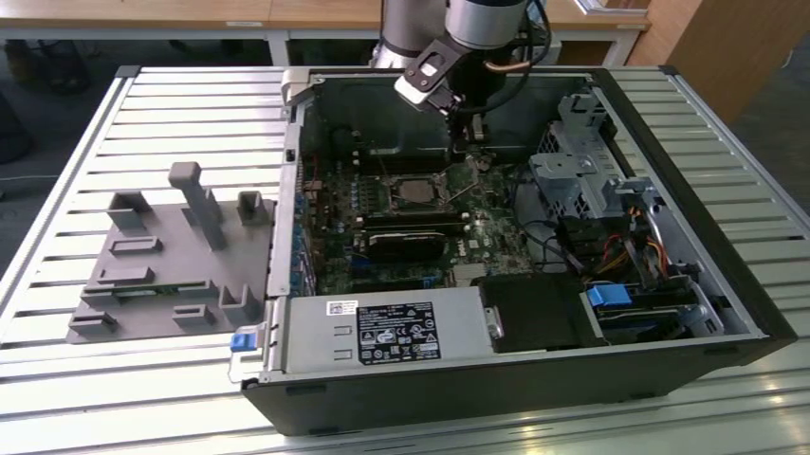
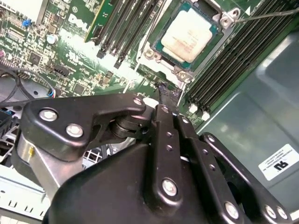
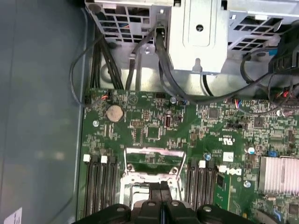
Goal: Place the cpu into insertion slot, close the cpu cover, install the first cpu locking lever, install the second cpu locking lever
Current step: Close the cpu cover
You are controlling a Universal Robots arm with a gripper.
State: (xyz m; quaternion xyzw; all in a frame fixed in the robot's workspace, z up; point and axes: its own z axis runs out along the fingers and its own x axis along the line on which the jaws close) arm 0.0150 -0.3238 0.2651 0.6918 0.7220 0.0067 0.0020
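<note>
The cpu [image 2: 189, 35], a pale square chip, lies seated in the insertion slot [image 2: 223, 19], whose silvery rim frames it. In the exterior view the slot [image 1: 415, 191] is mid-board inside the open computer case. The cpu cover [image 3: 154, 153], a thin silvery frame with a window, stands swung open and tilted up beside the socket. My gripper [image 2: 168, 93] hangs just off the socket's edge with its black fingers pressed together, close to the cover's foot [image 3: 161, 186]. It reaches down from the case's far side [image 1: 471, 142]. A thin wire lever [image 2: 266, 16] sticks out past the socket corner.
Long black memory slots [image 2: 126, 23] flank the socket. A power supply box [image 1: 379, 332] fills the case's near side, and a metal drive cage [image 1: 576, 180] with cables lies on the exterior view's right. A grey fixture [image 1: 177, 256] sits on the slatted table outside the case.
</note>
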